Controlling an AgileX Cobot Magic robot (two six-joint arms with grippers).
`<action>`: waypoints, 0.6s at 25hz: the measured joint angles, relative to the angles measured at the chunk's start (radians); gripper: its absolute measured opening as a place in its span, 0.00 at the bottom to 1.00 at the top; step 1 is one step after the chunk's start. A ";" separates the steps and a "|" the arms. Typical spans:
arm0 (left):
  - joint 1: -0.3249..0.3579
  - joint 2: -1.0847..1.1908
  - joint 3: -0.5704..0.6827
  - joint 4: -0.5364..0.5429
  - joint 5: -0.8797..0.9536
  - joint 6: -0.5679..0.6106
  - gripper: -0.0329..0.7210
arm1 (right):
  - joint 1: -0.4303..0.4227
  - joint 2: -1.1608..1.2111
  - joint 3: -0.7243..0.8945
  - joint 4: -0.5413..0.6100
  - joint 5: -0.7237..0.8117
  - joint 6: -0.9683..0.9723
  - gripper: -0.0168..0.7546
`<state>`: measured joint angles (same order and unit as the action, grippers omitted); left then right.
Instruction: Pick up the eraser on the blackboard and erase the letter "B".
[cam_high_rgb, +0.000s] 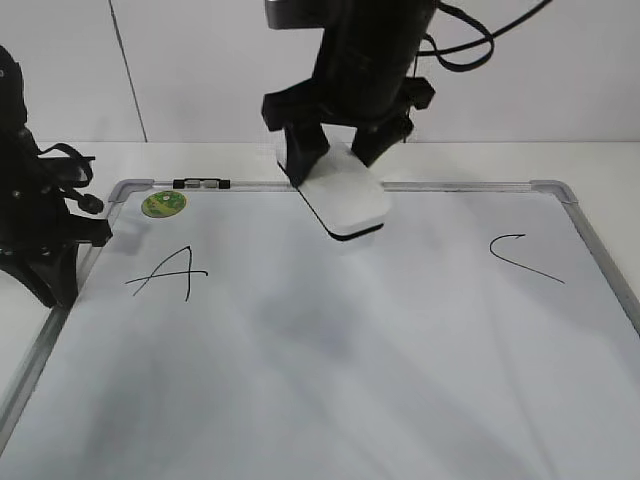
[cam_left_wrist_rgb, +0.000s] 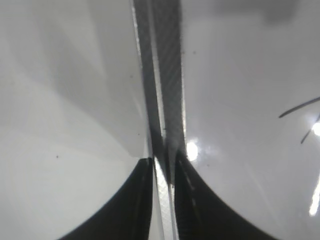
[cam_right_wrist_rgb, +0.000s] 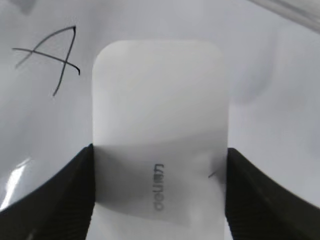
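Where the board's left edge meets the worktop (cam_high_rgb: 30, 160), the left claw (cam_high_rgb: 50, 262) stands low, its two black fingers (cam_left_wrist_rgb: 115, 205) straddling the silver frame (cam_left_wrist_rgb: 162, 100) with the frame gripped between them, so it is holding the board. To its right on the blackboard (cam_high_rgb: 300, 380) sit a round green sticker (cam_high_rgb: 163, 204), a thin black letter "A" (cam_high_rgb: 168, 273), and further right a black "C" (cam_high_rgb: 524, 256); between those two letters the white surface shows no readable "B", only a tiny dark mark beside the eraser's right edge in the right wrist view. The eraser (cam_high_rgb: 345, 200) is a flat white block with rounded corners, a thin black underside showing along its near edge, and small grey print (cam_right_wrist_rgb: 158, 187) on its top. It hangs over the upper middle of the board, lifted well clear of the surface. The right claw (cam_high_rgb: 338, 150) comes down from above and is clenched on the eraser, its black fingers (cam_right_wrist_rgb: 60, 195) pressing the two long sides at the far end, so most of the block sticks out ahead of the claw. The eraser's long axis runs from the top frame towards the near right, its free end pointing towards the viewer in the exterior view.
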<state>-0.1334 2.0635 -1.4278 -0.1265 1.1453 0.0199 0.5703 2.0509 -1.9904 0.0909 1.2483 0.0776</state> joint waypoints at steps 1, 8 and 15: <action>0.000 0.000 0.000 0.000 0.000 0.000 0.20 | -0.004 -0.018 0.033 0.000 0.000 0.000 0.71; 0.000 0.000 0.000 0.000 0.000 0.000 0.21 | -0.067 -0.167 0.331 -0.004 -0.030 0.025 0.71; 0.000 0.000 0.000 0.000 0.000 0.000 0.21 | -0.160 -0.374 0.705 -0.015 -0.206 0.056 0.71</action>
<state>-0.1334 2.0635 -1.4278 -0.1265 1.1453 0.0199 0.4099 1.6764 -1.2849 0.0756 1.0421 0.1336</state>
